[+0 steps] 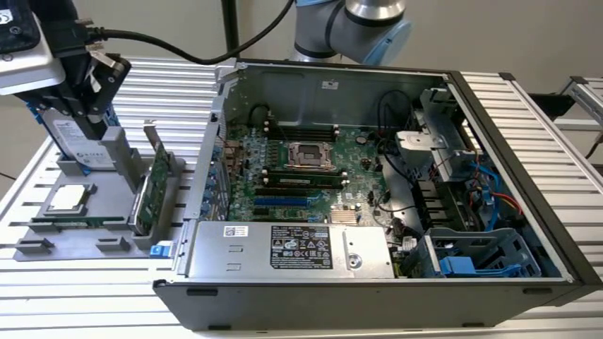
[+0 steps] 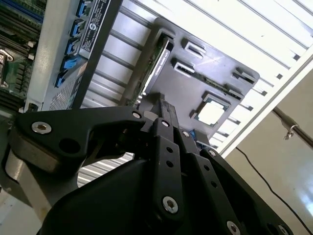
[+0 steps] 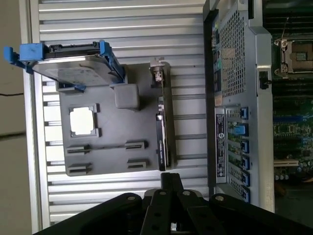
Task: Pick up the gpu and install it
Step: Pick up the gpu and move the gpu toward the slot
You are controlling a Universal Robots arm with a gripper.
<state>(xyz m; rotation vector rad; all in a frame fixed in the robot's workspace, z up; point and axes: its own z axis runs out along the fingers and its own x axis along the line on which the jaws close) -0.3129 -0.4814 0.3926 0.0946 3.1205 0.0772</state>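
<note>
Gripper [image 1: 93, 129] [image 2: 164, 108] [image 3: 171, 178]: black, linked fingers; jaws closed tip to tip in both wrist views, nothing between them; hangs above the tray, near the drive, clear of the gpu and toward the exterior view's left of it.

Gpu [image 1: 151, 185] [image 2: 155, 66] [image 3: 164, 132]: green card standing on its long edge in a slot along the tray side nearest the case; silver bracket upright at one end; black cooler face seen edge-on in the first wrist view; not gripped, outside the case.

Tray [image 1: 106, 189] [image 2: 217, 81] [image 3: 112, 134]: grey moulded holder on the table, just beside the case.

Drive [image 1: 79, 147] [image 3: 73, 61]: silver, blue frame, propped upright at the tray's far end.

Cpu [image 1: 70, 199] [image 2: 211, 111] [image 3: 81, 121]: square silver chip lying flat in its tray recess.

Case [image 1: 377, 305] [image 3: 232, 58]: black tower on its side, panel off; green board [image 1: 301, 169] exposed with an empty central socket; blue-tabbed rear slots face the tray.

Table [image 1: 75, 300]: ribbed aluminium slats under tray and case.
</note>
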